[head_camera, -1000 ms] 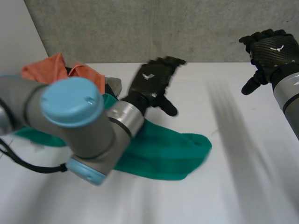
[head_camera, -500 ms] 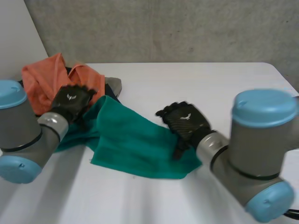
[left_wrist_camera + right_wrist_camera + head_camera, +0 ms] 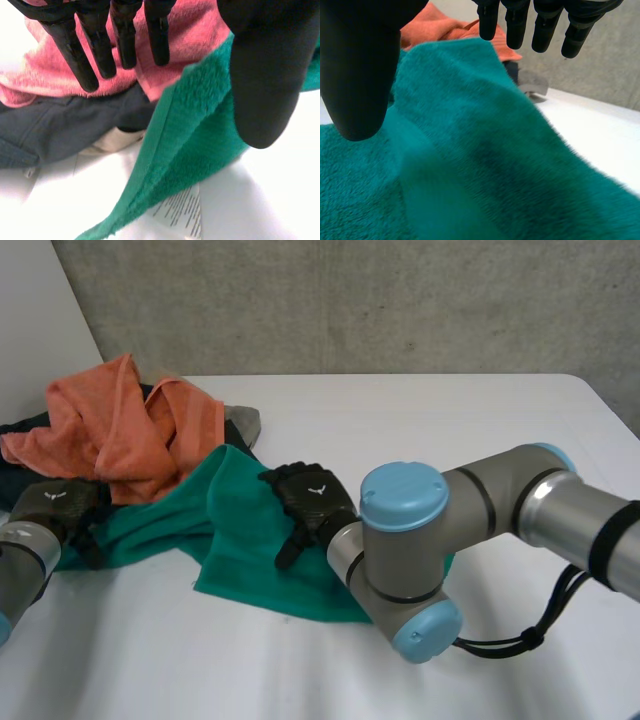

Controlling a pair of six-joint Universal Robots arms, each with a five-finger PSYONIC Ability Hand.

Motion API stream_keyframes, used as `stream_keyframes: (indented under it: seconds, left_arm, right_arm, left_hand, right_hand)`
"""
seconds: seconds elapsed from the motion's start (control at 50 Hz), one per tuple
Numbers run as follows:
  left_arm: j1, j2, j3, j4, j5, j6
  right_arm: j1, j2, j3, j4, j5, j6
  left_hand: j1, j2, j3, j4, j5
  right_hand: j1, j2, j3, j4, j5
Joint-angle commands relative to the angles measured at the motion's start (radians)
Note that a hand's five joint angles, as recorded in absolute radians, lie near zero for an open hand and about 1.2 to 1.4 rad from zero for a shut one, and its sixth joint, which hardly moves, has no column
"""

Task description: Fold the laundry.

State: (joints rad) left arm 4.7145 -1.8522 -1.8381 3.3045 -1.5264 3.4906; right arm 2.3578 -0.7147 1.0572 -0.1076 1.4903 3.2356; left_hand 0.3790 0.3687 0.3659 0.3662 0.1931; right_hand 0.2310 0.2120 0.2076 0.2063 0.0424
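A green towel lies rumpled on the white table, its left end running in front of an orange towel. My left hand is at the green towel's left end, open. In the left wrist view the thumb and the straight fingers stand apart above the green towel's edge and its white label. My right hand hovers open over the middle of the green towel. In the right wrist view its thumb and fingers are spread over the green towel.
The orange towel is heaped at the back left on a dark garment, with a grey cloth beside it. The right arm's wrist hangs over the towel's right end. A grey wall stands behind the table.
My left hand has swung from the towel's middle back to its left end. My right hand has come in from the far right to over the towel's middle.
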Motion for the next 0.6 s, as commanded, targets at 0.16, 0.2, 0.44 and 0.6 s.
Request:
stream_keyframes:
  seconds: [0.16, 0.2, 0.44, 0.6]
  left_arm:
    - [0.027, -0.093, 0.036, 0.013, 0.028, 0.007]
    - [0.024, -0.079, 0.028, 0.021, 0.029, 0.005]
    - [-0.079, 0.151, 0.016, 0.021, 0.051, -0.007]
    - [-0.229, 0.272, 0.036, 0.020, 0.052, -0.038]
  right_arm:
    - [0.040, 0.147, -0.105, 0.014, 0.004, -0.002]
    - [0.040, 0.152, -0.115, 0.012, 0.005, -0.007]
    - [-0.020, -0.175, 0.055, -0.020, 0.120, -0.108]
    - [-0.172, -0.416, 0.216, 0.011, 0.117, -0.286]
  left_hand:
    - [0.920, 0.930, 0.933, 0.933, 0.931]
    - [1.017, 1.027, 1.030, 1.030, 1.028]
    - [1.017, 1.028, 1.030, 1.030, 1.029]
    - [1.017, 1.028, 1.030, 1.030, 1.029]
  right_hand:
    - [0.229, 0.248, 0.252, 0.254, 0.243]
    - [0.572, 0.591, 0.595, 0.596, 0.586]
    - [1.165, 1.184, 1.189, 1.190, 1.179]
    - [1.165, 1.184, 1.189, 1.190, 1.179]
